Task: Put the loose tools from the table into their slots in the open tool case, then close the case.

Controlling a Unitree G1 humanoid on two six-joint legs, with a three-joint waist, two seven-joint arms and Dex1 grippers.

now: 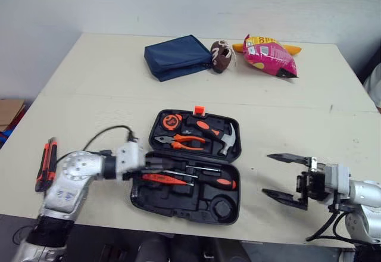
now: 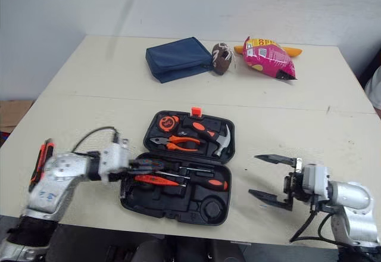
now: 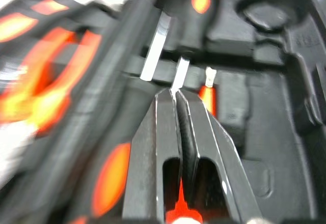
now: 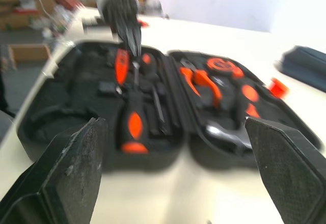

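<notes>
The black moulded-plastic tool case [image 1: 172,199] lies open mid-bench [image 1: 89,83], hinge running left to right, a black-and-orange screwdriver [image 1: 205,180] lying along its near tray, handle rightward, under the pinched-together left claw [image 3: 174,92], while the right claw [image 1: 267,174] gapes wide, empty.

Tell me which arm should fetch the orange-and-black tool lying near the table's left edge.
Left. The orange-and-black tool lies beside that arm, and the left gripper is over the tool case close by. The right gripper, though open, sits to the right of the case.
</notes>
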